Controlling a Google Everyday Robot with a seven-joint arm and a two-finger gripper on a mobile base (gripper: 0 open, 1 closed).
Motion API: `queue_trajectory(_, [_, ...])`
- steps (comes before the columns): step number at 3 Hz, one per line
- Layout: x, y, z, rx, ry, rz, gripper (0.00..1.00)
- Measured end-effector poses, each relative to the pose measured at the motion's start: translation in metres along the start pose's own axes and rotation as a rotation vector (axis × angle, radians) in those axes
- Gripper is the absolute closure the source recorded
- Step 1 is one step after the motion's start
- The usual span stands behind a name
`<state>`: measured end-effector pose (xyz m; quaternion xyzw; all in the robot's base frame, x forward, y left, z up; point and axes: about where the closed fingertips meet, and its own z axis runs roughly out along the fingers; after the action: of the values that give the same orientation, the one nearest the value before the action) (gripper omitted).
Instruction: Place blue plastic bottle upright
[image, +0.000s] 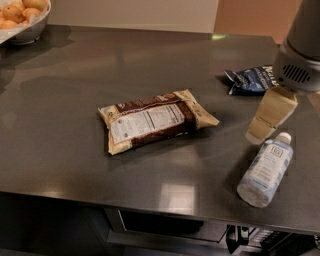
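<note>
The blue plastic bottle lies on its side on the dark metal counter near the front right edge. Its white cap points away from me and its white-and-blue label faces up. My gripper hangs from the grey arm at the right. Its tan tip is just left of the cap and well above the counter. It does not hold the bottle.
A brown-and-cream snack bag lies in the middle of the counter. A dark blue crinkled chip bag lies at the back right, behind my gripper. A white bowl of round yellow fruit stands at the far left corner.
</note>
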<state>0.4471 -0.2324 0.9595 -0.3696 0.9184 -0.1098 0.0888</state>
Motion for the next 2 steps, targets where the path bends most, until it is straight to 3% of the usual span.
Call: queue_trajectory(2, [0.0196, -0.0015, 0.0122, 0.107, 0.011, 0.343, 0.0])
